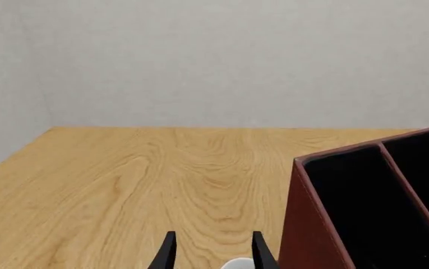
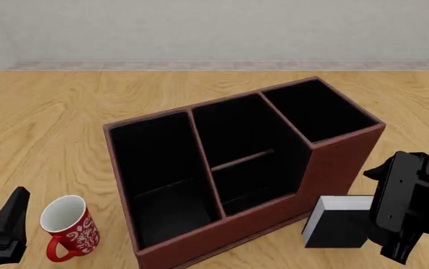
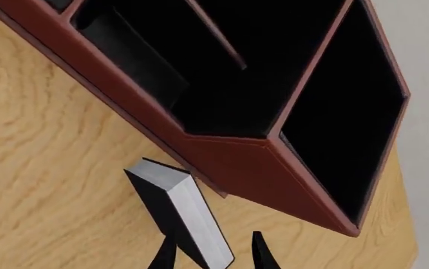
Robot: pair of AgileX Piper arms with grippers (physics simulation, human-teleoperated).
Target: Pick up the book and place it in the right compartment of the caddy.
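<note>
Your right gripper (image 3: 212, 255) has its fingers on either side of the book (image 2: 336, 221); in the right wrist view the two fingertips flank the white page block, not yet gripping it. The book sits at about 5 o'clock from the centre of the caddy (image 2: 334, 162), close to its front wall below the right compartment (image 2: 321, 115). The book rests on the table (image 2: 42, 129).

The right compartment is the narrow, tall-walled section at roughly 2 o'clock within the caddy. All four sections show black lining only.

Your left gripper (image 1: 212, 258) is spread, fingers apart, holding nothing. It hovers at 8 o'clock from the caddy, just beside the red mug (image 2: 68, 227), which stands upright with its opening facing up.
</note>
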